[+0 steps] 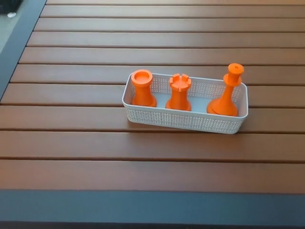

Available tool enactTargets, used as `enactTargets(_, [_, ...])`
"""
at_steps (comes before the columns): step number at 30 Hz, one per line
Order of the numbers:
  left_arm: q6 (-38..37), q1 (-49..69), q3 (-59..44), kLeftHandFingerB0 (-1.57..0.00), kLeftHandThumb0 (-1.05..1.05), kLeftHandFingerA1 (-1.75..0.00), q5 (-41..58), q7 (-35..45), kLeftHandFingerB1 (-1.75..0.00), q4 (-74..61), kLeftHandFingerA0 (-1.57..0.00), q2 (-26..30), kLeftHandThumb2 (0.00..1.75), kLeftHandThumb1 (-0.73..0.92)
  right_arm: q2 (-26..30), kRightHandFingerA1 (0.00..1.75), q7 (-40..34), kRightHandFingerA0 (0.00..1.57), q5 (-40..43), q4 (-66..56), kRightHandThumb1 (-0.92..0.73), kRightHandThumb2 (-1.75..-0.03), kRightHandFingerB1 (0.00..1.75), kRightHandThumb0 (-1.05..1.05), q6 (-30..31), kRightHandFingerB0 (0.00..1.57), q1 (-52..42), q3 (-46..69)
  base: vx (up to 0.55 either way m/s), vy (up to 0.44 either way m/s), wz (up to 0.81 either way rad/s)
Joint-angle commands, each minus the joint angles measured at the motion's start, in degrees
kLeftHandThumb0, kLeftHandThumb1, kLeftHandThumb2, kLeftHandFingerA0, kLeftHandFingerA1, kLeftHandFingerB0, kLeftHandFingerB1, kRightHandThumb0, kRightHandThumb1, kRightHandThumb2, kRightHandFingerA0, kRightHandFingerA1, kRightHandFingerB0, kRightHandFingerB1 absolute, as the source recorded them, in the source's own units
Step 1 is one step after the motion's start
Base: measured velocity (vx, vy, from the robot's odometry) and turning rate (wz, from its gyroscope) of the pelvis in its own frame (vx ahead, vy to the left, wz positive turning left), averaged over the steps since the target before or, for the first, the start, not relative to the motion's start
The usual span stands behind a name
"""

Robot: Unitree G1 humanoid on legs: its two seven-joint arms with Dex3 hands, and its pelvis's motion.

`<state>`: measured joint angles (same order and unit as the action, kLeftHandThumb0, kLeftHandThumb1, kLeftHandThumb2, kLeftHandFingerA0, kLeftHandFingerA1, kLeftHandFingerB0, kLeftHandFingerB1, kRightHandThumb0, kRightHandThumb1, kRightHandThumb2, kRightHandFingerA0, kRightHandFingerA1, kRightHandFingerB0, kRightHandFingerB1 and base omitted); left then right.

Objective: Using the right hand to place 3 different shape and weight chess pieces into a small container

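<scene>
The work surface is a table [95, 143] of reddish-brown wooden slats running side to side, with narrow dark gaps between the boards. A dark grey border strip [143, 207] runs along the near edge, and a matching dark strip [19, 43] runs up the left side at a slant; beyond it, at the top left corner, a paler surface shows, too little of it to identify. The boards are bare on every side of the one container, with broad open room to its left, in front of it and behind it, and a narrower bare stretch to its right before the picture ends. The container is a small white mesh basket [183, 121], oblong, standing flat on the slats right of centre, its long side slightly slanted to the boards. All three orange chess pieces stand upright inside it, in a row and apart from one another. At the left end is a piece with a round cup-shaped top [142, 88], close to the left wall. In the middle is a rook with a notched crown [179, 93]. At the right end is the tallest piece [227, 93], slender-necked with a knob on top, rising well above the rim. Neither robot hand appears in the head view, so the state of their fingers cannot be reported.
</scene>
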<state>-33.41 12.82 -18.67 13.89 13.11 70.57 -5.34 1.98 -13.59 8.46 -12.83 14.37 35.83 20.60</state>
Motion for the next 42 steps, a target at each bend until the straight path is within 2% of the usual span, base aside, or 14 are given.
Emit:
enactTargets(1, [2.7, 1.2, -0.8, -1.48, -0.1, -1.27, -0.5, -2.2, -1.21, 1.1, -1.53, 3.0, 1.72, 0.01, 50.8, 0.71, 34.9, 0.37, 41.0, 31.5, -0.71, -0.61, 0.44, -0.54, 11.8, 0.3, -31.9, 51.4, 0.0, 0.0, 0.0])
enactTargets(3, [5.9, 0.9, -2.5, -1.47, -0.1, -1.32, 1.9, -1.0, -1.25, 0.9, -1.48, 2.8, 1.62, 0.1, 26.7, 0.76, 20.4, 0.49, 38.6, -1.5, -0.57, -0.95, 0.54, -0.55, 12.7, 0.28, -55.2, 73.9, 0.0, 0.0, 0.0])
enactTargets(6, [7.3, 0.8, -3.3, -1.47, -0.1, -1.32, 2.9, -0.5, -1.25, 0.8, -1.48, 2.7, 1.62, 0.1, 26.6, 0.76, 21.8, 0.49, 35.9, 3.2, -0.57, -0.95, 0.54, -0.55, 10.2, 0.28, -58.7, 75.7, 0.0, 0.0, 0.0])
enactTargets(7, [6.7, 0.8, -2.8, -1.49, -0.06, -1.31, 2.1, -1.5, -1.22, 1.0, -1.5, 3.1, 1.66, 0.04, 27.1, 0.91, 22.6, 0.53, 33.1, 8.0, -0.71, -0.61, 0.47, -0.58, 6.4, 0.33, -59.5, 74.4, 0.0, 0.0, 0.0])
enactTargets(14, [6.9, 0.8, -3.7, -1.49, -0.06, -1.36, 2.8, -2.2, -1.26, -0.6, -1.46, 3.2, 1.64, 0.09, 32.7, 0.95, 21.8, 0.5, 22.1, 34.2, -0.68, -0.6, 0.52, -0.55, -6.5, 0.4, -61.8, 66.9, 0.0, 0.0, 0.0])
enactTargets(15, [6.8, 0.7, -3.8, -1.44, -0.01, -1.32, 2.5, -3.2, -1.31, -0.5, -1.45, 3.4, 1.24, 0.48, 32.6, 1.06, 20.1, 0.45, 21.1, 36.7, -0.69, -0.61, 0.58, -0.55, -7.2, 0.39, -61.6, 65.8, 0.0, 0.0, 0.0])
enactTargets(21, [5.6, 1.0, -3.8, -1.44, -0.02, -1.32, 1.4, -4.1, -1.31, -0.1, -1.45, 4.0, 1.23, 0.46, 33.0, 1.12, 18.2, 0.43, 20.3, 43.4, -0.69, -0.61, 0.58, -0.53, -8.6, 0.37, -61.3, 64.3, 0.0, 0.0, 0.0])
enactTargets(22, [5.9, 1.0, -4.3, -1.47, -0.07, -1.21, 1.9, -4.0, -1.24, 0.2, -1.54, 4.1, 1.68, 0.11, 32.5, 1.11, 16.8, 0.4, 19.9, 46.9, -0.72, -0.61, 0.53, -0.54, -9.1, 0.36, -60.8, 63.7, 0.0, 0.0, 0.0])
enactTargets(25, [6.4, 1.1, -5.2, -1.47, -0.07, -1.21, 2.5, -4.0, -1.24, 0.5, -1.54, 4.2, 1.68, 0.11, 32.3, 1.11, 15.1, 0.4, 19.5, 53.3, -0.72, -0.61, 0.53, -0.54, -10.4, 0.36, -60.0, 62.8, 0.0, 0.0, 0.0])
enactTargets(26, [6.5, 1.3, -4.1, -1.48, -0.04, -1.36, 0.6, -7.0, -1.35, 0.8, -1.49, 4.8, 1.26, 0.48, 31.5, 0.9, 15.4, 0.42, 18.5, 56.7, -0.72, -0.62, 0.49, -0.49, -11.2, 0.36, -59.6, 60.9, 0.0, 0.0, 0.0])
enactTargets(31, [7.6, 1.6, -2.1, -1.47, -0.04, -1.36, -2.6, -12.8, -1.35, 1.3, -1.47, 6.0, 1.27, 0.51, 29.8, 0.87, 16.2, 0.43, 16.0, 64.6, -0.73, -0.62, 0.49, -0.47, -15.1, 0.36, -58.5, 56.3, 0.0, 0.0, 0.0])
enactTargets(32, [7.8, 2.0, -0.6, -1.36, -0.12, -1.43, -4.4, -14.8, -1.34, 1.6, -1.41, 6.5, 1.56, 0.2, 27.8, 1.12, 16.3, 0.32, 14.9, 62.6, -0.76, -0.62, 0.5, -0.46, -11.9, 0.25, -59.1, 54.1, 0.0, 0.0, 0.0])
enactTargets(34, [8.2, 2.6, 1.9, -1.31, -0.3, -1.37, -7.5, -18.0, -1.28, 2.1, -1.42, 7.5, 1.25, 0.33, 24.7, 0.72, 17.0, 0.29, 11.4, 59.9, -0.63, -0.9, 0.5, -0.49, -8.0, 0.16, -60.5, 48.5, 0.0, 0.0, 0.0])
enactTargets(42, [9.2, 3.2, 4.4, -1.29, -0.2, -1.4, -8.4, -21.3, -1.3, 3.1, -1.35, 8.3, 1.3, 0.26, 27.7, 0.68, 27.7, 0.46, -0.8, 58.0, -0.75, -0.61, 0.46, -0.36, 2.7, 0.37, -65.6, 23.2, 0.0, 0.0, 0.0])
